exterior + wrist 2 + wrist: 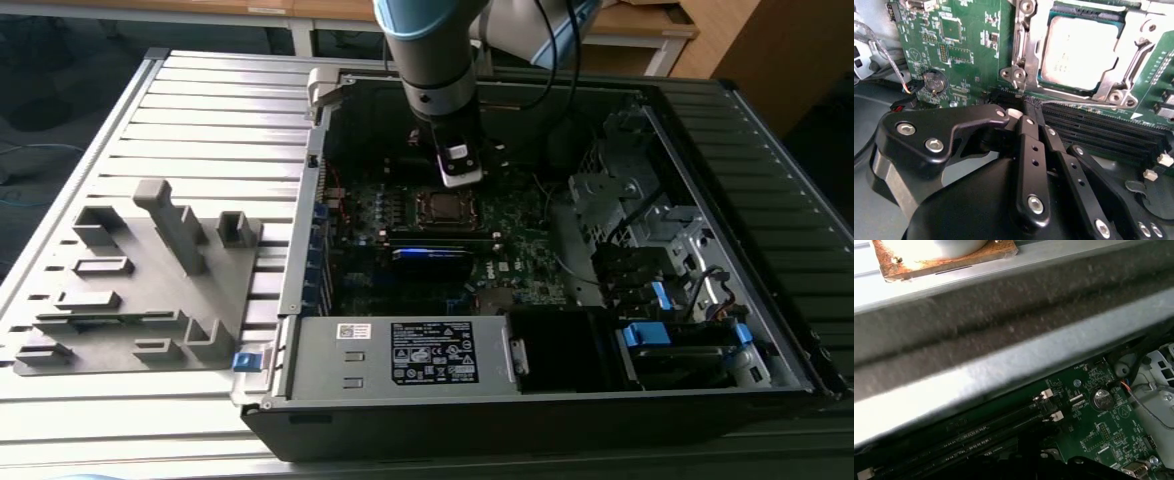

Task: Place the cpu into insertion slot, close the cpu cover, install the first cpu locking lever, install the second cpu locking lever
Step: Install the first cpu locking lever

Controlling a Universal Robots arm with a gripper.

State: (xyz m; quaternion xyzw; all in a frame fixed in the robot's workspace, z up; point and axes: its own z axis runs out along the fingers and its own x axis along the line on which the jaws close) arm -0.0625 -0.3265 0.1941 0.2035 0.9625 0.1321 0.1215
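Note:
The cpu (1079,47), a flat silver-grey square, lies in its socket on the green motherboard (969,45). The silvery cpu cover (1025,47) lies down flat around it as a frame. A thin metal lever (1134,62) runs slanted along one side of the frame. My gripper (1033,107) hangs just off the socket's edge, over the black memory slots (1094,125); its black fingers (1030,150) are pressed together with nothing between them. In the exterior view the gripper (459,172) hovers right above the socket (441,207) inside the open computer case.
A coin battery (934,81) sits on the board beside the socket. The case's metal wall (1004,355) stands close to the wrist. A power supply (400,352), drive cages (641,220) and cables crowd the case. A grey fixture tray (140,270) lies at the exterior view's left.

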